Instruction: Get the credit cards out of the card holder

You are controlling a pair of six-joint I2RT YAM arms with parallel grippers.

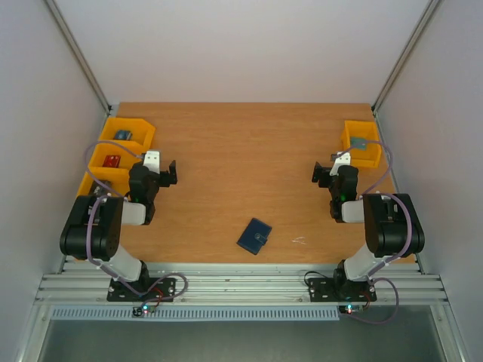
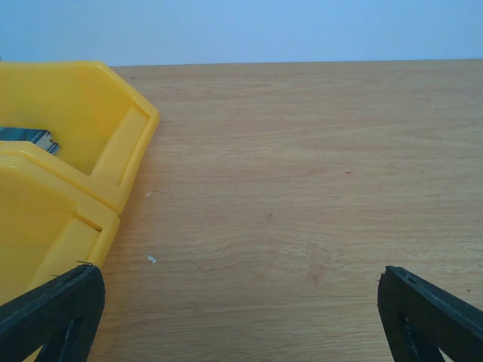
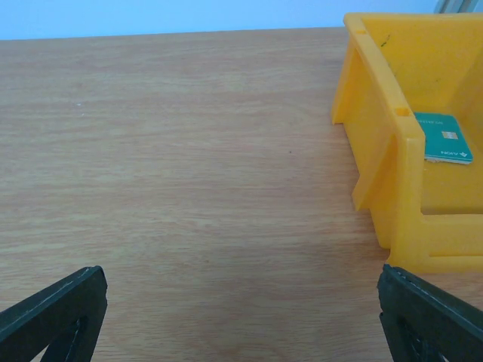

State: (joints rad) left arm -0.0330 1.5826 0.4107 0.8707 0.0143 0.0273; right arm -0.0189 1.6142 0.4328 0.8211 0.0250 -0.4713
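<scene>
Card holder point(image 1: 255, 236), lower centre, seems closed; we'd pin with left gripper point(image 1: 167, 172), unclasp with right gripper point(image 1: 320, 172), both gaping empty.

In the right wrist view, a teal card point(image 3: 444, 137) is lying in the yellow bin point(image 3: 375, 113). It is carrying a short line of white print along its near edge and fainter print along its far edge, both too small to read. A pale chip-like square is showing on its face. The card holder point(image 1: 254, 236) is showing no legible lettering from above.
</scene>
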